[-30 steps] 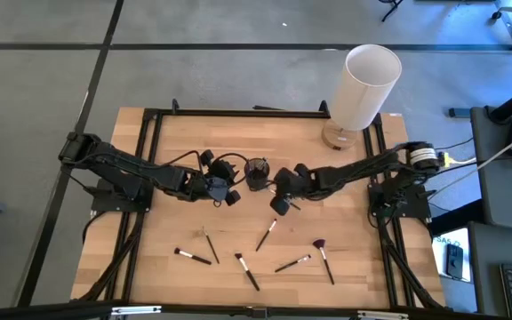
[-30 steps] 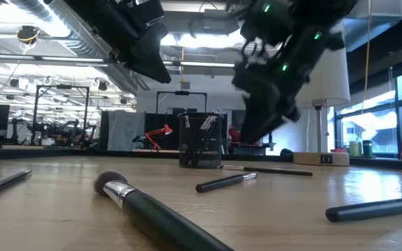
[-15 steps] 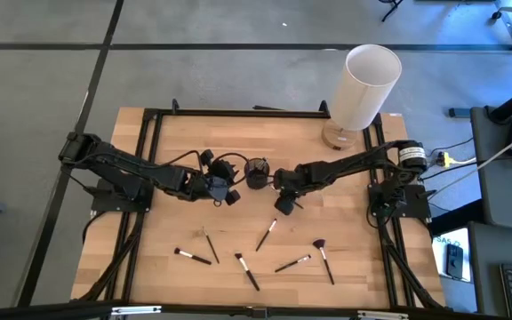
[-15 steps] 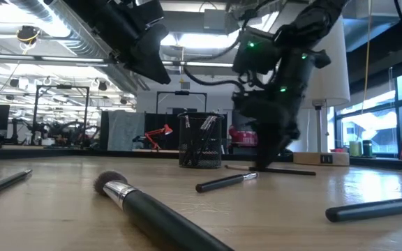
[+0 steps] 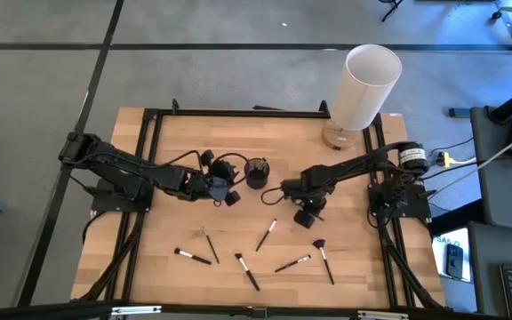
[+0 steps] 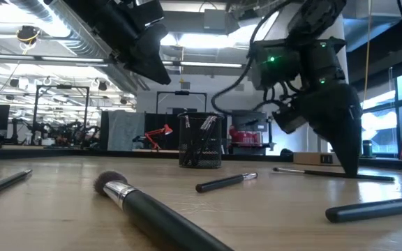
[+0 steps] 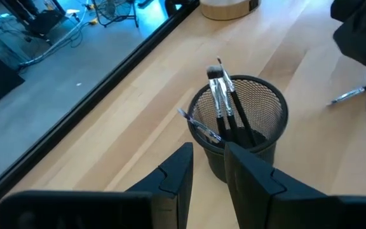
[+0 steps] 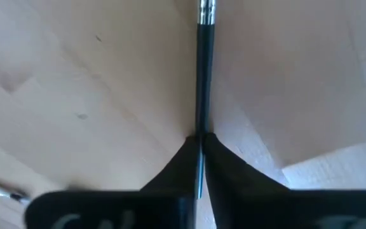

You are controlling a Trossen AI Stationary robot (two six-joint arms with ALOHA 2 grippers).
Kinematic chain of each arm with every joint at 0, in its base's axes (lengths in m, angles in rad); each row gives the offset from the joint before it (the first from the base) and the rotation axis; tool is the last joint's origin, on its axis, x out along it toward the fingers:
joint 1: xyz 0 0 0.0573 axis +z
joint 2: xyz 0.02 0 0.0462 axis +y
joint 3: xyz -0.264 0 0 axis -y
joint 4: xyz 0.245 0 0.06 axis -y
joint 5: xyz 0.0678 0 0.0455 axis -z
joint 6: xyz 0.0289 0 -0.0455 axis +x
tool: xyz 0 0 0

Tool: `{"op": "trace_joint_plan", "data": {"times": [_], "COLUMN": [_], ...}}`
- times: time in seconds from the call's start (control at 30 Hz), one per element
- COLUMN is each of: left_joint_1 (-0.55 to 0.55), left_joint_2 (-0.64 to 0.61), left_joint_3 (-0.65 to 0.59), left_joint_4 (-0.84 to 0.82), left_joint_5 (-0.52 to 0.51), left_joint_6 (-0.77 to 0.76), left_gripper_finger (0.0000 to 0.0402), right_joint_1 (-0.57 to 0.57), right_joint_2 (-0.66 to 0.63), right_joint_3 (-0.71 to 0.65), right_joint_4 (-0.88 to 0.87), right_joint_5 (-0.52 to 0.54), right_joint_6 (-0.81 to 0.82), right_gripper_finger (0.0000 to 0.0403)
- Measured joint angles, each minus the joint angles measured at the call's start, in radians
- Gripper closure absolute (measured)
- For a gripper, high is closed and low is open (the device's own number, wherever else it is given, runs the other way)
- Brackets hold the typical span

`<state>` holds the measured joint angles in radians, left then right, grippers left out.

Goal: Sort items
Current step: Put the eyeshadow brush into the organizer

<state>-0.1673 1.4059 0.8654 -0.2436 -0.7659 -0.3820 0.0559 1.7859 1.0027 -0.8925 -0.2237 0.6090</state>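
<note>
My right gripper [image 5: 299,199] points down at the table, right of the black mesh cup [image 5: 257,171], shut on a thin black brush [image 6: 313,172]. Several brushes stand in the cup [image 7: 240,121]. My left gripper [image 7: 208,168] hovers open just left of the cup, with nothing between its fingers. Other brushes lie flat on the near half of the table: one [image 5: 267,234] in the middle, one [image 5: 192,257] at the left, one with a fan-shaped head [image 5: 320,245] at the right. My right gripper pinches the brush's black handle [image 8: 201,124] between its two fingertips, partway along it. The fingers [image 6: 347,157] come from above, pointing down, one on each side of the handle. The brush lies about level on the table, sticking out to both sides of the fingertips.
A tall white cylinder [image 5: 367,84] on a wooden base stands at the far right corner. A black frame [image 5: 238,113] runs around the table's edges. A large brush [image 6: 145,206] lies close to the low camera. Bare wood shows between the cup and the near brushes.
My right gripper has swung away from the cup toward the table's right and near edge, sunk, tipped from slanting to pointing down, and closed on the black brush. The brush has slid along the table toward the right.
</note>
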Motion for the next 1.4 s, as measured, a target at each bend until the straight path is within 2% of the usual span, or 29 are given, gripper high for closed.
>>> {"op": "trace_joint_plan", "data": {"times": [0.13, 0.3, 0.5, 0.7, 0.93, 1.2, 1.4], "left_joint_1": [0.000, 0.000, 0.000, 0.000, 0.000, 0.000, 0.000], "left_joint_2": [0.000, 0.000, 0.000, 0.000, 0.000, 0.000, 0.000], "left_joint_3": [0.000, 0.000, 0.000, 0.000, 0.000, 0.000, 0.000], "left_joint_4": [0.000, -0.002, -0.001, -0.001, -0.004, -0.026, -0.026], "left_joint_5": [0.001, 0.003, 0.009, 0.009, 0.010, 0.028, 0.028], "left_joint_6": [0.000, 0.001, 0.002, 0.002, 0.002, 0.002, 0.002], "left_gripper_finger": [0.0316, 0.0316, 0.0316, 0.0316, 0.0316, 0.0316, 0.0316], "right_joint_1": [0.028, 0.034, 0.014, -0.013, -0.063, -0.095, -0.097], "right_joint_2": [0.010, 0.002, 0.002, 0.003, 0.003, 0.007, 0.076], "right_joint_3": [0.047, 0.127, 0.187, 0.179, 0.150, 0.151, 0.155], "right_joint_4": [-0.138, -0.177, -0.159, -0.089, 0.000, 0.073, 0.079], "right_joint_5": [0.032, 0.077, 0.140, 0.249, 0.165, 0.138, 0.121], "right_joint_6": [0.012, 0.008, 0.023, 0.133, 0.219, 0.195, 0.201], "right_gripper_finger": [0.0356, 0.0337, 0.0306, 0.0273, 0.0250, 0.0247, 0.0247]}}
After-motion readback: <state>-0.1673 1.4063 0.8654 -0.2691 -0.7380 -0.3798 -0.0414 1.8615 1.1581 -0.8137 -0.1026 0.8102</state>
